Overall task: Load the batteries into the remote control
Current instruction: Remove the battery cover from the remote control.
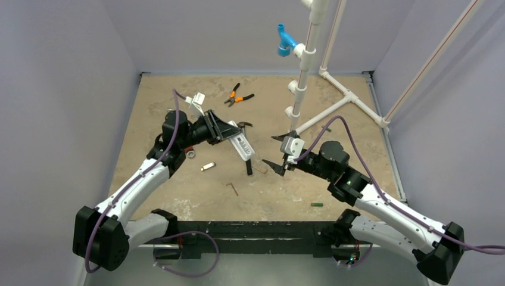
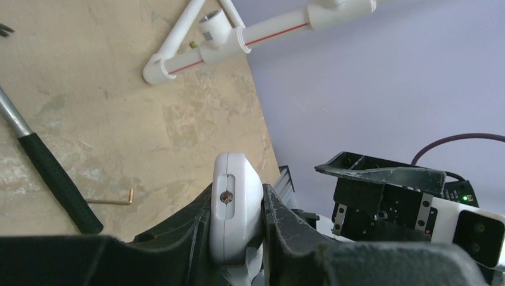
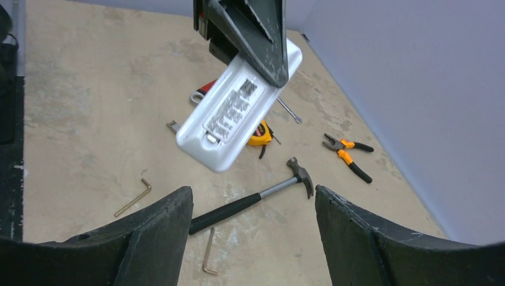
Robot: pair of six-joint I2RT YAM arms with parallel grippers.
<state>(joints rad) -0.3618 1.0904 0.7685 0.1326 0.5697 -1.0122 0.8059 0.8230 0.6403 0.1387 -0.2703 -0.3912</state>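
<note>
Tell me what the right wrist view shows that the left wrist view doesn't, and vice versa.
Only right wrist: a yellow tape measure, the head of the hammer, the label on the back of the remote control. Only left wrist: the white pipe frame. Both: the remote control in the left gripper, the hammer's black handle, a hex key.

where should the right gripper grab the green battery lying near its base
Across its middle, down from above. The battery lies flat on the table, its length running left to right in the top view, so the right gripper should probably close on its near and far sides.
</note>
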